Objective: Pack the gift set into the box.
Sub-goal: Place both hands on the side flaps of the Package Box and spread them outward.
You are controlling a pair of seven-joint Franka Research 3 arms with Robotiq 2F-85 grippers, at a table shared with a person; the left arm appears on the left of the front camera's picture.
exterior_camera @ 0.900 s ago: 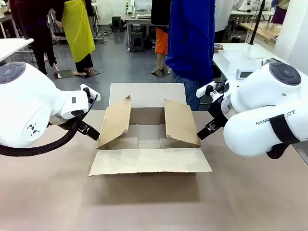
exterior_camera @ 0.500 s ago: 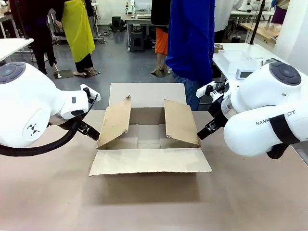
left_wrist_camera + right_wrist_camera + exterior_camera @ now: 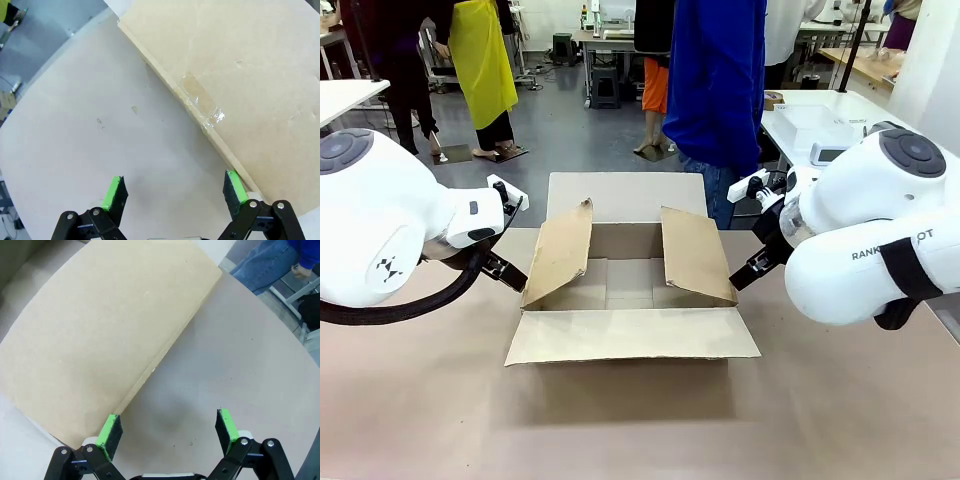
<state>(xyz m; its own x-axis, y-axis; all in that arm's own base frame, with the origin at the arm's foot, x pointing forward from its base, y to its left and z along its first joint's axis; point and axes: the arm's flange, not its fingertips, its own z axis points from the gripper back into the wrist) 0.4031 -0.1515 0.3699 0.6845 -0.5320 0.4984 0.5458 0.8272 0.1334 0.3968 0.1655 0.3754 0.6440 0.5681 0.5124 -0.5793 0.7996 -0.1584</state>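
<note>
The box (image 3: pixel 630 290) stands open in the middle of the table, its side flaps raised and its front flap folded out flat. My left gripper (image 3: pixel 510 272) sits low by the left flap. In the left wrist view it (image 3: pixel 174 192) is open over bare table, one pad (image 3: pixel 234 186) close to the cardboard (image 3: pixel 240 75). Beside the right flap is my right gripper (image 3: pixel 745 272). It (image 3: pixel 167 432) is open too, with one pad (image 3: pixel 110 431) at the edge of the cardboard (image 3: pixel 100 330). The gift set is out of view.
A person in a blue top (image 3: pixel 718 90) stands at the far side behind the box. A white table (image 3: pixel 820 125) with a pale tray is at the back right. Brown tabletop (image 3: pixel 640 430) lies bare in front of the box.
</note>
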